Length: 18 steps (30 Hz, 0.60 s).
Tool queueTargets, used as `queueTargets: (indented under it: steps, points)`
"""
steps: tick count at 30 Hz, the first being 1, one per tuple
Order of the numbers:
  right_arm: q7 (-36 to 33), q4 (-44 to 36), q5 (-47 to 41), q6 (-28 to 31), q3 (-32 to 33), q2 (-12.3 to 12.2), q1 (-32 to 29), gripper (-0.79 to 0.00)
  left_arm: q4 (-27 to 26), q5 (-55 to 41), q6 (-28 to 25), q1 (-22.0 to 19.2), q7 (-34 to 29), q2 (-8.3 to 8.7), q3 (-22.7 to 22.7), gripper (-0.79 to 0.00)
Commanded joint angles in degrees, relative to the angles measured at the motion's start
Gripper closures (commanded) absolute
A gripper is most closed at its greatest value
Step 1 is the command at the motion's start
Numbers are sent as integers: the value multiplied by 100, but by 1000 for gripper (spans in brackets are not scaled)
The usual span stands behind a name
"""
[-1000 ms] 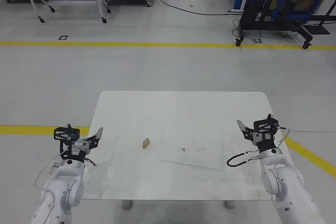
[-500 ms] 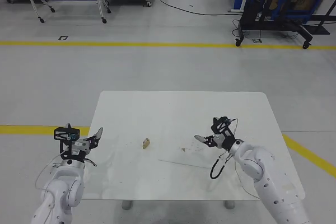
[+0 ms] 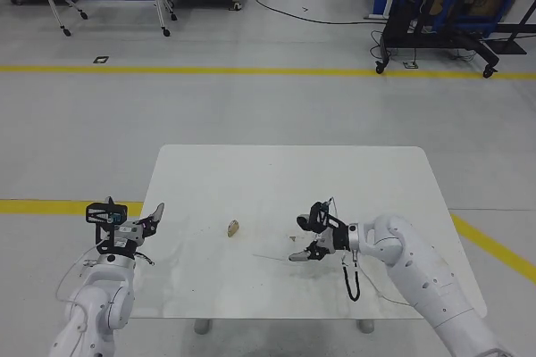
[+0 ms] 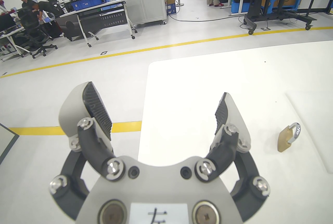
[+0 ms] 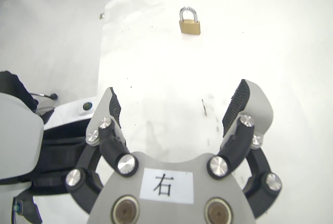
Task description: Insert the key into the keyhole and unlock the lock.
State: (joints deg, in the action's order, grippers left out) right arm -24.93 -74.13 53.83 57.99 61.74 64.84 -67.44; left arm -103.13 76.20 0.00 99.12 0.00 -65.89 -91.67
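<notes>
Lock stands upright on the white table, near the middle and a bit toward the left arm's side. It is gold with a silver loop on top. The loop looks pushed all the way in, so I think the lock is shut. Nothing touches it.

A tiny tan thing sits on the table between the lock and the right arm. I take it to be the key. It is apart from the lock. From the right wrist it is a thin little sliver, too small to be sure of.

The right gripper hangs low over the table, just beside the key. Its fingers are spread wide and there is nothing between them. The lock is farther off, straight ahead of it.

The left gripper is at the table's left edge, well apart from the lock. Its fingers are spread wide too, and it holds nothing.

So I think the job has only just begun. The key is not picked up yet and it is not in the keyhole. Left to do:
- grab the key
- bring it to the lock
- push it in
- turn it until the loop pops up

The lock may need holding so it does not slide.
</notes>
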Motion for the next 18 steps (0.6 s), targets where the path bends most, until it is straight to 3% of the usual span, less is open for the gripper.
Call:
queueTargets:
  steps: [1,3,4,14,18]
  points:
    - [83,-21,423,1,-85,-51,52,-637,0,0,0,0,0,0,0,-785]
    - [290,-13,732,1,-117,-69,61,-539,0,0,0,0,0,0,0,-785]
    - [358,-23,957,-15,-139,-75,81,-434,0,0,0,0,0,0,0,-785]
    - [1284,7,2446,-817,-526,-21,132,-320,0,0,0,0,0,0,0,-785]
    - [1438,92,2656,-1050,-619,1,182,-234,0,0,0,0,0,0,0,-785]
